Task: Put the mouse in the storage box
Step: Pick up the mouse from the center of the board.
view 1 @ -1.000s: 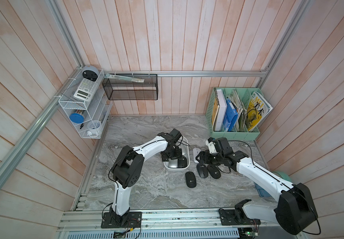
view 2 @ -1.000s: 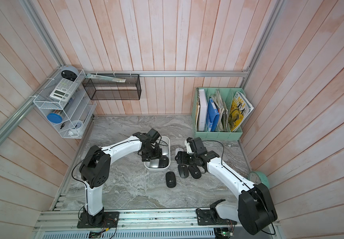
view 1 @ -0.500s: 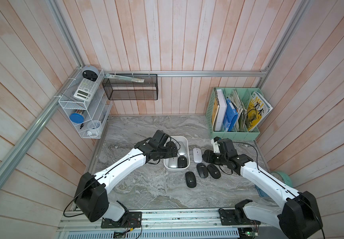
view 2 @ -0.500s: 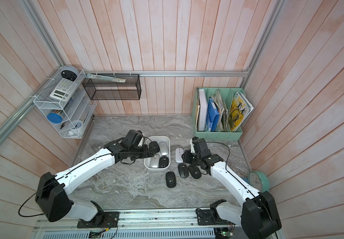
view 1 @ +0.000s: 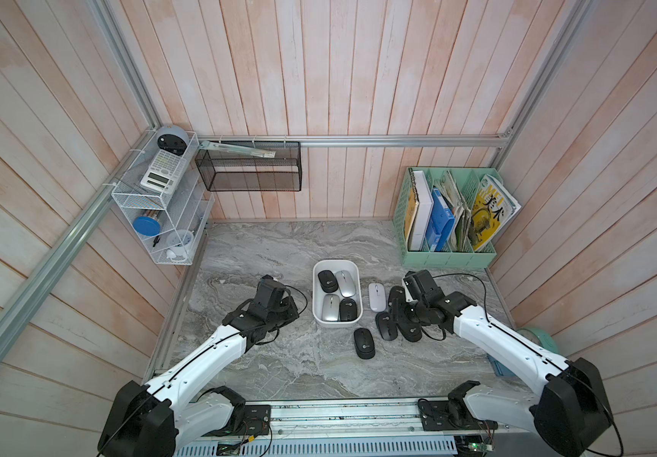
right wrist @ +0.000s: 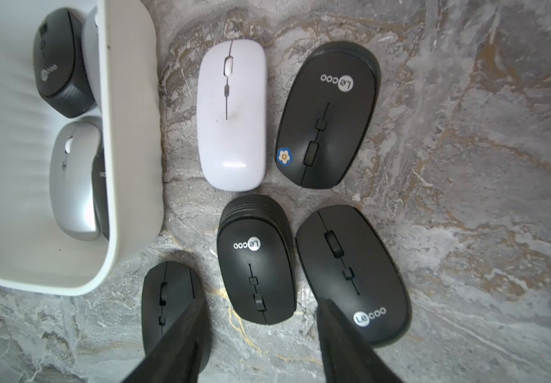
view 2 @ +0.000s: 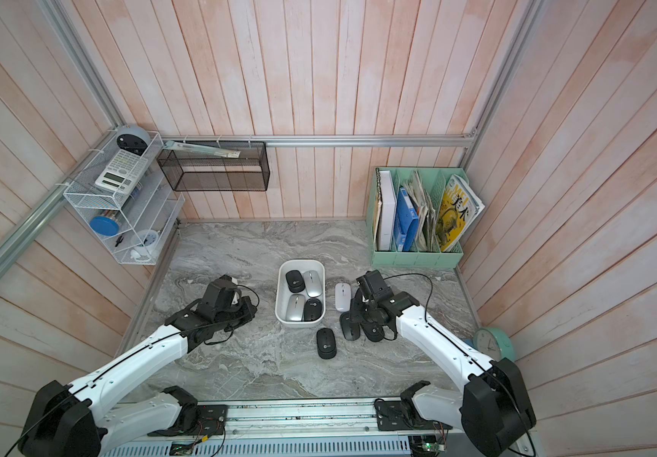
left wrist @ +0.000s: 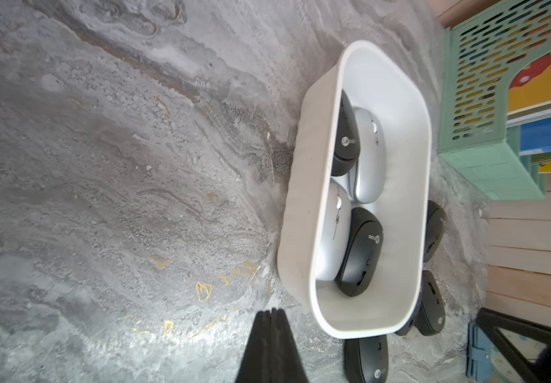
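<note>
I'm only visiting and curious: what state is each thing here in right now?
storage box: upright, partly filled.
boxed mice: four, two black, two silver.
white mouse: on the table beside the box.
loose black mice: four, on the table.
left gripper: shut, empty.
right gripper: open over a black mouse.

The left arm [view 1: 216, 352] stretches forward and low, the left pincer [left wrist: 271, 315] pressed fully together. The right arm [view 1: 505, 340] angles inward, the right pincer [right wrist: 261, 305] pointing downward with fingers parted.
</note>
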Tool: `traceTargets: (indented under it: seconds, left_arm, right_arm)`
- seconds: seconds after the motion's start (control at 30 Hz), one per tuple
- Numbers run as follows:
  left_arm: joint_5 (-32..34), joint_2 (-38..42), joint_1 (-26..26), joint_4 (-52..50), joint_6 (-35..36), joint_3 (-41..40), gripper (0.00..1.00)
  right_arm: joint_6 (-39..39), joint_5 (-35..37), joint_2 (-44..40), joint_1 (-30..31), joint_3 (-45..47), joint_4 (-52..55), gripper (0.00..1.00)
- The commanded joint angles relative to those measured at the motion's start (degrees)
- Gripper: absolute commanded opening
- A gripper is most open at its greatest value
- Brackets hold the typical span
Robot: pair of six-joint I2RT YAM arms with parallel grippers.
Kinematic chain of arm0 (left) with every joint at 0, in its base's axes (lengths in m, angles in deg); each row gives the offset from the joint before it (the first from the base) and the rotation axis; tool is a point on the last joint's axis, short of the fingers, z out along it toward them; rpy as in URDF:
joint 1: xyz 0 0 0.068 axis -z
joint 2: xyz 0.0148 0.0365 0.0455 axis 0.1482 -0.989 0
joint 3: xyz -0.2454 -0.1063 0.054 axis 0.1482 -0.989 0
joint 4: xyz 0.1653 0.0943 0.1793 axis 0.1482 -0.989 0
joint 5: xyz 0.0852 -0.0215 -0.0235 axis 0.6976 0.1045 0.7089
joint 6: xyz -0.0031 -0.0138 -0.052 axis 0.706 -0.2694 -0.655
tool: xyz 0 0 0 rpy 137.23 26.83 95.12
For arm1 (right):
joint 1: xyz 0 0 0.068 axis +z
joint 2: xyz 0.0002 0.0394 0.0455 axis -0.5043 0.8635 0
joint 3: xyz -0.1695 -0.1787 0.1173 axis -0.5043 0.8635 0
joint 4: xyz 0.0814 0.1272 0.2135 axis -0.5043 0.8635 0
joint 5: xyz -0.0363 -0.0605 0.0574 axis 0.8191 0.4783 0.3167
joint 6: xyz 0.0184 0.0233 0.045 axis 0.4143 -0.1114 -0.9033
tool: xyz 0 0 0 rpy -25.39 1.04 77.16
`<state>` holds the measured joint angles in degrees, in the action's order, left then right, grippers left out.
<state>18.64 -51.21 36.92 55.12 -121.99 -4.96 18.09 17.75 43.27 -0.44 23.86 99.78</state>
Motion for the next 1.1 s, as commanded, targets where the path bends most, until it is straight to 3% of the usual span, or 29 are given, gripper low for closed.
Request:
traceTargets:
  seconds: [0.0, 0.27, 0.43, 0.57, 0.73, 1.07]
  left_arm:
    - [1.0, 1.5, -0.1, 3.8, -0.7, -1.0, 0.08]
    - [-0.8, -0.9, -0.8, 0.6, -4.4, -0.9, 0.12]
    - [-1.6, 0.2, -0.9, 1.0, -4.4, -2.1, 0.37]
    - [-6.8, -0.5, -0.8, 0.1, -3.8, -1.6, 0.54]
    - [-18.8, -2.4, 0.4, 6.1, -7.5, -5.7, 0.59]
    - [-15.6, 1.8, 3.0, 4.8, -9.0, -11.0, 0.62]
  right_arm:
    - [1.2, 0.8, -0.1, 0.8, -1.3, 4.2, 0.6]
    - [1.2, -0.3, 0.3, 7.6, -2.1, 6.7, 0.68]
    - [1.2, -0.8, 0.4, 12.3, -1.4, 6.6, 0.75]
    - [0.2, -0.6, 0.8, 14.0, -0.2, 5.7, 0.76]
    - [-0.4, -0.8, 4.1, 15.8, -2.1, 8.9, 0.75]
    - [2.3, -5.6, 13.0, 21.3, -5.5, 7.3, 0.82]
